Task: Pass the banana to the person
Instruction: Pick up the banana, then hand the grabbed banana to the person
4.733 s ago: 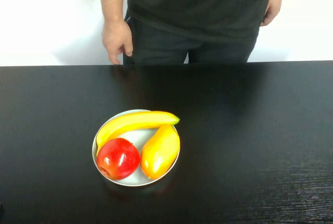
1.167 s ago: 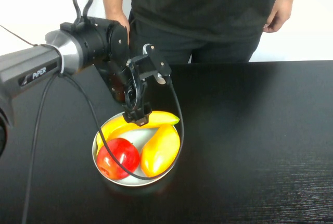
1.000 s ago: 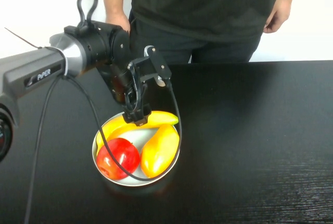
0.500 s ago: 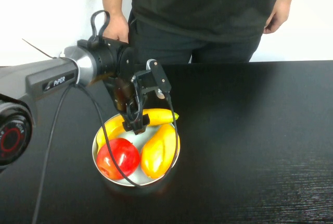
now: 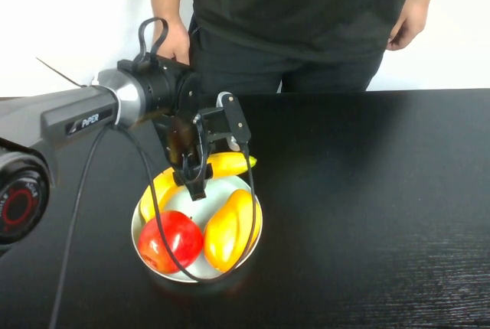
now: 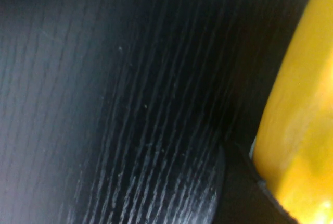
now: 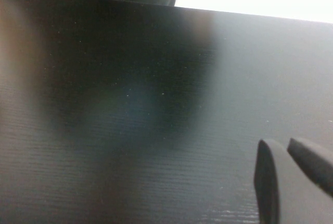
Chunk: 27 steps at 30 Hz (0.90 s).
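Observation:
The banana (image 5: 230, 164) lies across the far side of the white plate (image 5: 191, 277), its right end raised a little off the rim. My left gripper (image 5: 195, 180) reaches in from the left and is shut on the banana's middle. In the left wrist view the yellow banana (image 6: 296, 104) presses against a black finger (image 6: 234, 193). The person (image 5: 291, 8) stands behind the table's far edge, one hand (image 5: 174, 38) hanging just behind my left arm. My right gripper (image 7: 283, 146) is out of the high view; it hovers shut and empty over bare table.
A red apple (image 5: 170, 240) and an orange-yellow mango-shaped fruit (image 5: 230, 229) sit in the plate in front of the banana. The left arm's cable (image 5: 153, 199) loops over the plate. The black table (image 5: 367, 206) extends to the right.
My left arm came in from the left and closed on the banana. In the last half second the banana rose a little and the plate slid slightly towards me.

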Each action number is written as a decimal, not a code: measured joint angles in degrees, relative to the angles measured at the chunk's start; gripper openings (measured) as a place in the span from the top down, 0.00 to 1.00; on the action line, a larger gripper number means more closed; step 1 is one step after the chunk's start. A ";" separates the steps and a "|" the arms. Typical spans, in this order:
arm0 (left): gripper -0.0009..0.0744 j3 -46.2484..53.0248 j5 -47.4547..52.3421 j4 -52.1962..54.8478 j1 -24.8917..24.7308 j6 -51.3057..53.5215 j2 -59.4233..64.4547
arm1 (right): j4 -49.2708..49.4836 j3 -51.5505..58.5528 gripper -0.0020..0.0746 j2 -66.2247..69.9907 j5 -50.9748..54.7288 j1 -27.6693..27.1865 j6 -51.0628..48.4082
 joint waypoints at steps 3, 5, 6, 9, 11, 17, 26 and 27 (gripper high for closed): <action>0.62 0.00 0.41 0.14 0.00 0.00 -0.61 | 0.00 0.00 0.98 0.00 0.00 0.00 0.00; 0.62 0.00 0.53 0.81 -0.15 0.04 -1.84 | 0.00 0.00 0.98 0.00 0.00 0.00 0.00; 0.62 0.00 0.53 1.07 -0.14 0.04 -2.42 | 0.00 0.00 0.98 0.00 0.00 0.00 0.00; 0.62 0.00 0.97 1.87 -0.59 0.13 -4.69 | 0.00 0.00 0.98 0.00 0.00 0.00 0.00; 0.62 0.00 1.40 2.65 -1.14 0.13 -6.30 | 0.00 0.00 0.98 0.00 0.00 0.00 0.00; 0.62 0.00 4.23 5.06 -3.52 -0.24 -9.63 | 0.00 0.00 0.98 0.00 0.00 0.00 0.00; 0.62 -9.30 12.01 13.05 -12.94 -6.70 -14.38 | 0.00 0.00 0.98 0.00 0.00 0.00 0.00; 0.62 -11.15 12.57 13.45 -13.75 -6.98 -14.38 | 0.00 0.00 0.98 0.00 0.00 0.00 0.00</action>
